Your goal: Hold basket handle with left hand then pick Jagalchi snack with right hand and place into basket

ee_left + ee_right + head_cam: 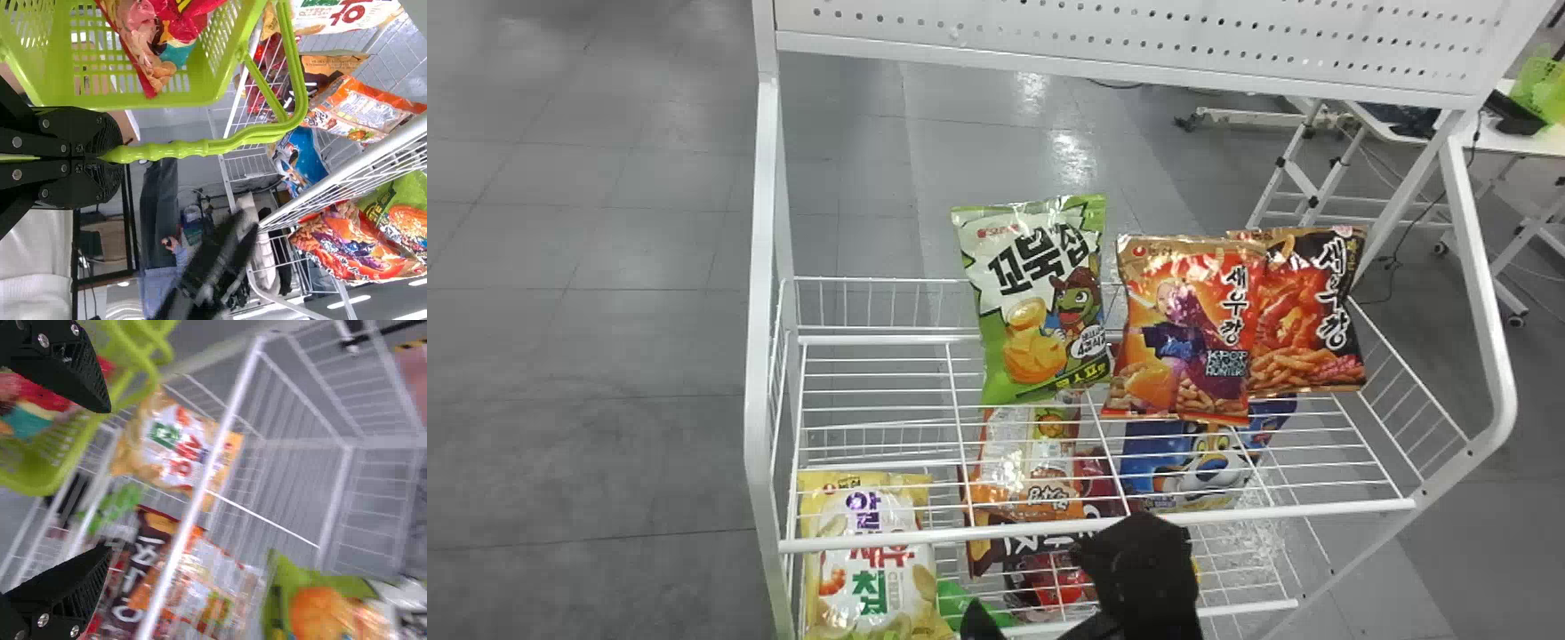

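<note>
Left claw [113, 157] closed on handle [180, 150]; hold steady. Red packet [193, 15], probably your Jagalchi, lies inside green basket [153, 100]. Right claw [107, 480] spread wide, empty, six o'clock in head view; ease back, avoiding rack [1094, 524]. Left wrist view shows handle grip; head view, perforated panel [1138, 55] at one o'clock.

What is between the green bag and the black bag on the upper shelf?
An orange-red snack bag, slightly overlapping the black bag, as the head view shows.
</note>
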`<state>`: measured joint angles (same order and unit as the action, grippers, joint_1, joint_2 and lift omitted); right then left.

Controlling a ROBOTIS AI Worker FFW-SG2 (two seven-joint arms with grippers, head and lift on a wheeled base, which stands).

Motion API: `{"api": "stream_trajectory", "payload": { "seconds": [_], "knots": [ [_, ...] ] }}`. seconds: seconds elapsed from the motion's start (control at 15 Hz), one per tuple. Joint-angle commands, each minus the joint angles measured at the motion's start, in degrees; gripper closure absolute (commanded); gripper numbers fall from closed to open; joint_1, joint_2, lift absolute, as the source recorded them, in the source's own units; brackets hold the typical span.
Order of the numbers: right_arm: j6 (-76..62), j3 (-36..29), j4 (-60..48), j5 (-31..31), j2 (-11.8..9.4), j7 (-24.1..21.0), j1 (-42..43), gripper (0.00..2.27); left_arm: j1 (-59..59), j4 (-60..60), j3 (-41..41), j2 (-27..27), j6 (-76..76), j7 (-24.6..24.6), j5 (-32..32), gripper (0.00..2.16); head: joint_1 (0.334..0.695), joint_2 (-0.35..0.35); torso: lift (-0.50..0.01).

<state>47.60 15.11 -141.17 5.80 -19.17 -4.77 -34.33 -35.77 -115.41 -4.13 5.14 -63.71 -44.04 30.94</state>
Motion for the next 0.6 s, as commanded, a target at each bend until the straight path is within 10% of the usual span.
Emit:
{"api": "stream_trajectory", "payload": {
  "seconds": [0.0, 0.53],
  "knots": [
    [-11.3, -1.1, 1.4, 2.4, 0.5, -2.3, -1.2, 0.06, 0.0, 0.1, -0.1, 0.0, 0.1, 0.1, 0.1, 1.87, 0.695, -0.195, -0.010],
    [-39.4, -3.2, 13.2, 7.3, 3.0, -5.3, -1.2, 0.07, 0.5, 1.0, -0.7, 0.0, 0.3, 1.1, 0.7, 1.87, 0.695, -0.190, -0.010]
  ]
}}
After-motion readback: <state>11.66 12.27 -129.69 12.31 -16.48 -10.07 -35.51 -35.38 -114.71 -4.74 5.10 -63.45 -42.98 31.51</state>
